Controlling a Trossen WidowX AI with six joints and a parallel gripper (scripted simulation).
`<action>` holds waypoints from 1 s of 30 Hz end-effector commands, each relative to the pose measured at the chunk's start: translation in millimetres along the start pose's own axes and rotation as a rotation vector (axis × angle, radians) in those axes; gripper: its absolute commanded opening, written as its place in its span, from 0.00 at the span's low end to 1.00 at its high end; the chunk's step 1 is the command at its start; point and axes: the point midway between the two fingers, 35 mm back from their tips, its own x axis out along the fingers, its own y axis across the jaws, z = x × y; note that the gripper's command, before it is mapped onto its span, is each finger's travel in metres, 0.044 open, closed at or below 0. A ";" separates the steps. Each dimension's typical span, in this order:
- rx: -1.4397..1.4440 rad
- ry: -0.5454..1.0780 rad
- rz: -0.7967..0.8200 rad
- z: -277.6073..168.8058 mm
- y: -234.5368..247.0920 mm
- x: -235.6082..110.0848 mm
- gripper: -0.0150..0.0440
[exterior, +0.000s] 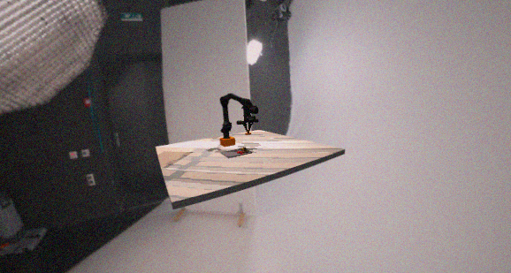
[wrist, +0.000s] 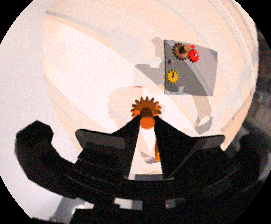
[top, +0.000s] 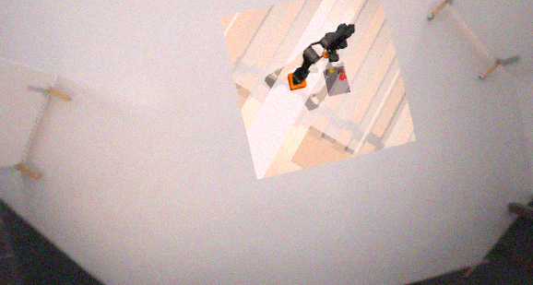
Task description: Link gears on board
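Your pincer (exterior: 248,132) (wrist: 147,117) is nearly closed, fingers pinching orange-brown gear (top: 325,54) (exterior: 247,133) (wrist: 146,106) by its knob. In wrist view, grey board (top: 337,87) (exterior: 231,154) (wrist: 202,84) sits at your two o'clock from held gear. On board: yellow gear (top: 331,70) (wrist: 172,76) at seven o'clock from brown gear (wrist: 180,51); red gear (top: 342,77) (wrist: 194,56) just beside brown one, toward four o'clock.

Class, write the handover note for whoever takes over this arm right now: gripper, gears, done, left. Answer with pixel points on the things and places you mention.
Gripper (wrist: 147,117): shut on an orange-brown gear (wrist: 146,106).
Grey board (top: 338,87) (wrist: 201,82): red gear (top: 342,77) (wrist: 194,56), yellow gear (top: 331,70) (wrist: 172,76).
Done: a brown gear (wrist: 180,51) is on the board beside the red one; whether it sits flat, cannot tell.
Left: place the held gear, complete the chain to yellow, withdraw.
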 end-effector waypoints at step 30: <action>0.005 -0.015 -0.008 46.5 -21.2 3.6 0.25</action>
